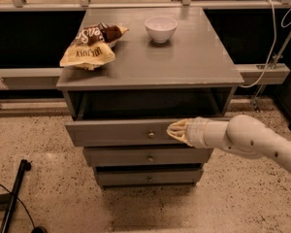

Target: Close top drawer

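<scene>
The top drawer (116, 132) of the grey cabinet stands partly open, its flat front a short way out from the frame, with a small round metal knob (151, 135) near the middle. My gripper (175, 130) comes in from the right on a white arm, and its tip rests against the drawer front just right of the knob. Two lower drawers (148, 156) sit below, nearly closed. The inside of the top drawer is dark and mostly hidden.
On the cabinet top (184, 57) lie a snack bag (89, 47) at the left and a white bowl (160, 28) at the back. A dark rod (12, 198) lies on the speckled floor at the left. A cable (274, 42) hangs at the right.
</scene>
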